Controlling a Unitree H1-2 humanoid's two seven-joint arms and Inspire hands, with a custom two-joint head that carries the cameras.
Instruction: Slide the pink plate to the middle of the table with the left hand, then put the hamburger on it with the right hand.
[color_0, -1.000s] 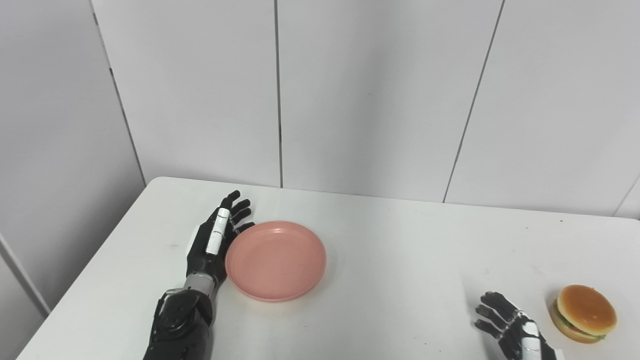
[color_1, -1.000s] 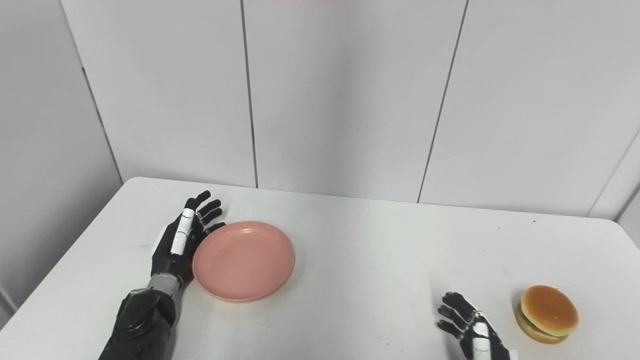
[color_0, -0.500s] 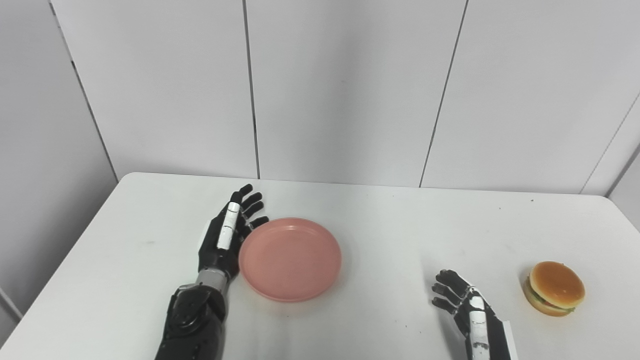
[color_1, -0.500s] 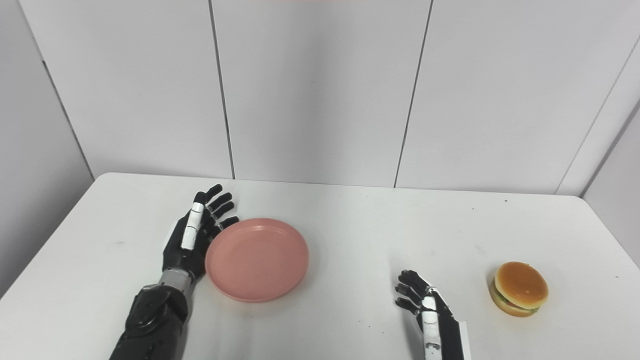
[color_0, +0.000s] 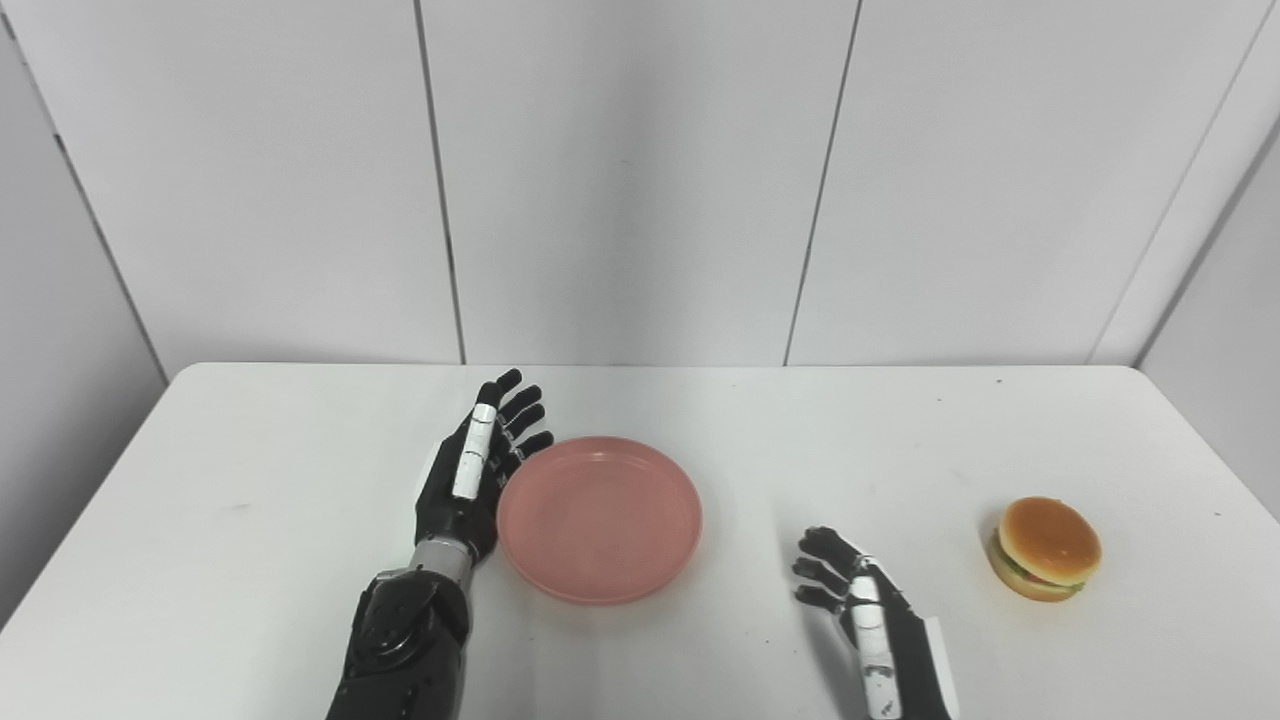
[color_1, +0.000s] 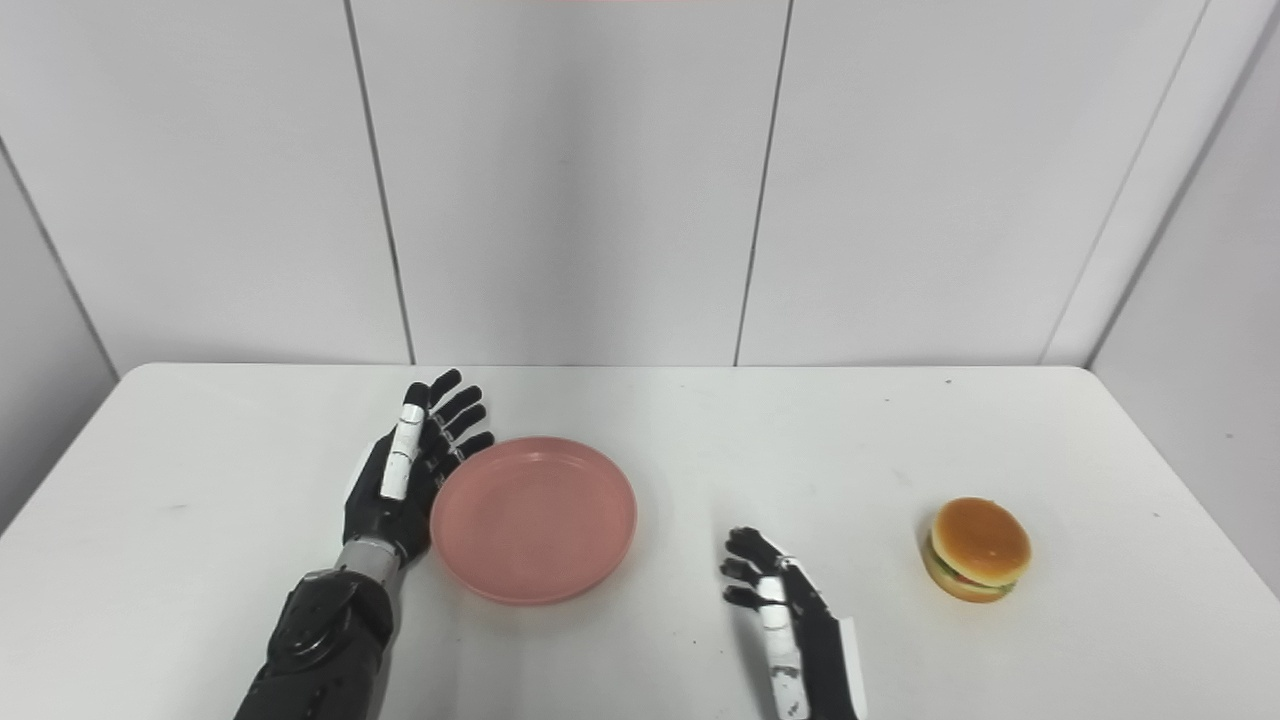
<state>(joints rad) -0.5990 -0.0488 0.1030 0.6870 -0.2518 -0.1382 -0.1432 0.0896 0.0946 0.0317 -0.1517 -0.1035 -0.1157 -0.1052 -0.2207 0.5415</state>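
Now white table spreads under everything. Pink plate lies flat near table middle, little to left. My left hand stands edge-on, fingers spread, palm against plate left rim, holding nothing. My right hand waits near front edge, fingers loosely curled, empty. Hamburger sits apart at right, not touched.

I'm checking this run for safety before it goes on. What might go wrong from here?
The left robot hand only rests flat against the pink plate rim, with no grip, so the plate may turn or slip off line. The right robot hand waits open on the plate's right; a longer slide might bump it. The hamburger sits well in from the table edge and is unlikely to be nudged off.
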